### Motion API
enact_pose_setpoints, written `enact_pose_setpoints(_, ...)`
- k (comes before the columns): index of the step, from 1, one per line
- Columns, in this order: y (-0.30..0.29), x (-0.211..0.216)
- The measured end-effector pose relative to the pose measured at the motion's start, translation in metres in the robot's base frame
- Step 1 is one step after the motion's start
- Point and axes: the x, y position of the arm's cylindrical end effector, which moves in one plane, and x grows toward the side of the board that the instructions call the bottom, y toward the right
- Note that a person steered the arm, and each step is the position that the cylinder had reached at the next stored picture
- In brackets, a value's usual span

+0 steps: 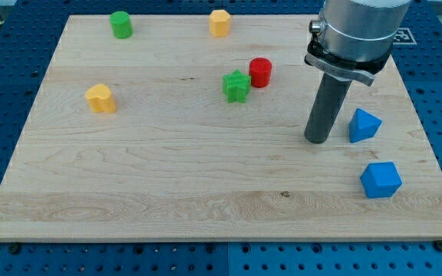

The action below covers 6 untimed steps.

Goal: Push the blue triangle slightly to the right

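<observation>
The blue triangle (364,125) lies on the wooden board (167,169) at the view's right. My tip (318,141) stands on the board just to the left of the triangle, with a small gap between them. A blue cube-like block (380,179) lies below the triangle, nearer the view's bottom right.
A red cylinder (260,72) and a green star (236,85) sit together near the middle top. A yellow hexagonal block (219,23) and a green cylinder (121,24) are at the view's top. A yellow heart-like block (100,98) is at the left.
</observation>
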Motion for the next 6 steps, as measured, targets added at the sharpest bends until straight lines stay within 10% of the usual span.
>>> enact_pose_setpoints(6,0.081,0.016)
